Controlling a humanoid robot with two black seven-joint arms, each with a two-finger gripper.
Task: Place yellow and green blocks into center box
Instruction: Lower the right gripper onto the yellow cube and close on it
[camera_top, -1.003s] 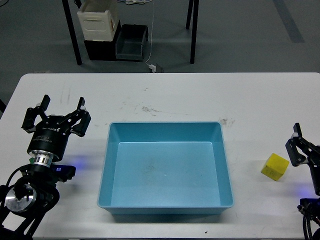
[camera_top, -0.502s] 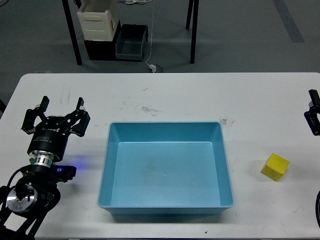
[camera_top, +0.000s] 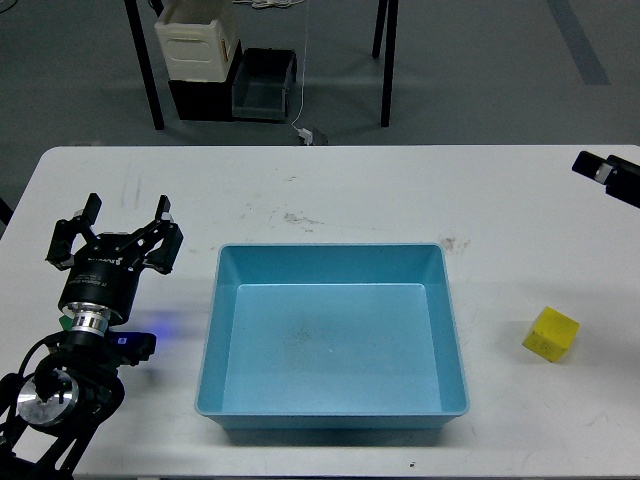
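The yellow block (camera_top: 550, 334) lies on the white table, right of the light blue tray (camera_top: 331, 258), which holds nothing. A bit of the green block is in view behind my left arm. My left gripper (camera_top: 118, 226) stands left of the tray, fingers spread wide, open and empty. Only a small dark part of my right gripper (camera_top: 608, 173) shows at the right edge, well beyond the yellow block and apart from it. Its fingers cannot be told apart.
The white table (camera_top: 330, 185) ends near the bottom of the view. On the floor behind it stand a cream bin (camera_top: 197, 40) and a grey crate (camera_top: 263, 82), between black table legs (camera_top: 146, 70).
My right gripper has moved from just right of the yellow block up and away to the far right edge. The left arm and the yellow block have barely moved.
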